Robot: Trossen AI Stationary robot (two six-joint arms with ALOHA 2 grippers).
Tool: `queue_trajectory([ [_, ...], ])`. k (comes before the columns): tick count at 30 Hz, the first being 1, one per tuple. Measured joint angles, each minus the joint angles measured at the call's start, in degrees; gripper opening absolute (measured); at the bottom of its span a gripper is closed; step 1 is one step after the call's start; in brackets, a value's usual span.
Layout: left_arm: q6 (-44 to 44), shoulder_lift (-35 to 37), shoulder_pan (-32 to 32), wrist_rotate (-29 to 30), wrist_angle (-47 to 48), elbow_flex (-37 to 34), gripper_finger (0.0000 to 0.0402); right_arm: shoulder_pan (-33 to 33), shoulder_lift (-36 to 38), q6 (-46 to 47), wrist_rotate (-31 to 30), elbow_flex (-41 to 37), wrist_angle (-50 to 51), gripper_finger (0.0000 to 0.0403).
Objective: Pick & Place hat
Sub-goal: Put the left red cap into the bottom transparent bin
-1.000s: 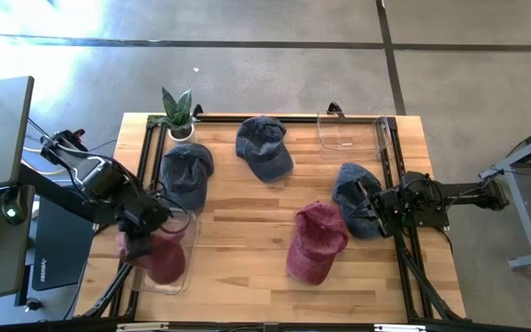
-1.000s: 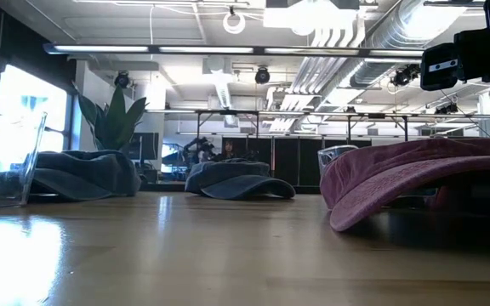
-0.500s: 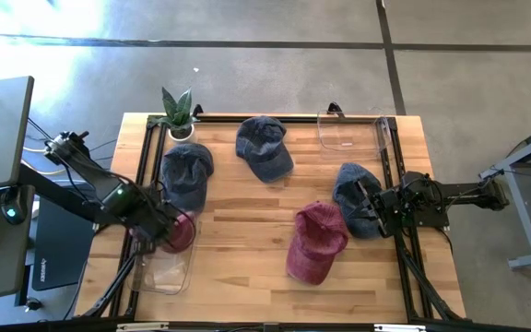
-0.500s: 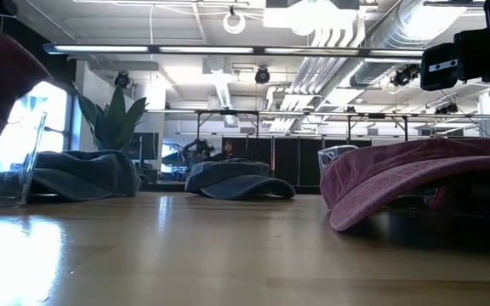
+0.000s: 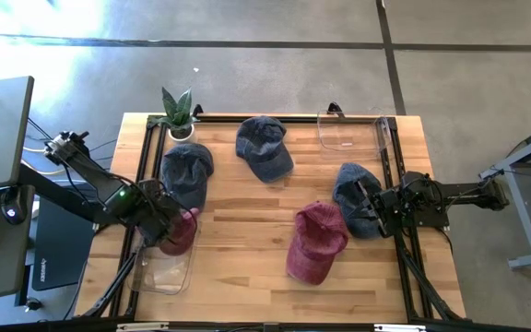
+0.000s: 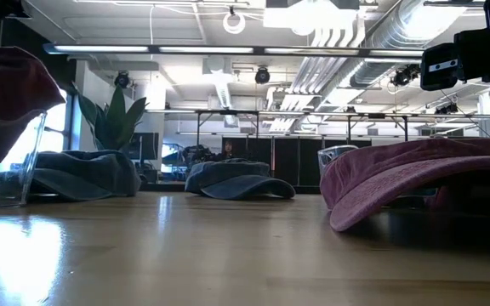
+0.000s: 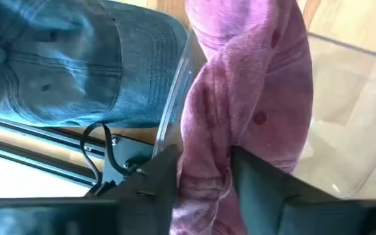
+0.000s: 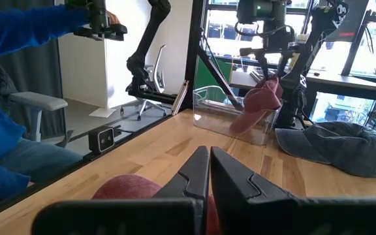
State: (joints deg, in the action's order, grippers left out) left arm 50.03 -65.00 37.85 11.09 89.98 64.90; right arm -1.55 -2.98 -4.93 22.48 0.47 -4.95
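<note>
No brand, label or writing can be read on the hats or the clear bin (image 5: pixel 159 274). The maroon hat (image 5: pixel 179 231) is still gripped between the fingers of the left claw (image 5: pixel 166 236), and since a second ago it has been lowered over the bin toward its far rim, beside a blue hat (image 5: pixel 186 172). The right claw (image 5: pixel 373 207) is kept clenched and empty at the worktop's (image 5: pixel 247 231) right edge, over another blue hat (image 5: pixel 350 192).

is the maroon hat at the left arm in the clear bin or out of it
Partly out. The maroon hat hangs between the left gripper fingers, draped over the clear bin wall; whether its lower end reaches inside, cannot tell.
</note>
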Motion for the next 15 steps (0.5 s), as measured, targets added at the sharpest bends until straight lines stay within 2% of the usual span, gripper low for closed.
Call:
queue_trajectory([
  [3,3.43,0.85,0.0,0.08,0.27,0.85,0.0171,0.01,0.0,0.02,0.0,0.02,0.02,0.0012],
  [6,6.11,1.08,0.0,-0.17,0.06,4.06,0.018,0.0,0.01,0.0,0.0,0.02,0.0,0.0012],
  [9,7.47,1.14,0.0,0.53,0.02,8.44,0.0171,0.01,0.0,0.0,0.0,0.02,0.0,0.0012],
  [12,8.87,1.18,0.01,4.14,-0.03,12.51,0.0152,0.0,0.01,0.0,0.0,0.0,0.0,0.0012],
  [15,7.4,1.21,0.02,6.71,0.08,13.62,0.0126,0.0,0.0,0.02,0.0,0.0,0.0,0.0012],
])
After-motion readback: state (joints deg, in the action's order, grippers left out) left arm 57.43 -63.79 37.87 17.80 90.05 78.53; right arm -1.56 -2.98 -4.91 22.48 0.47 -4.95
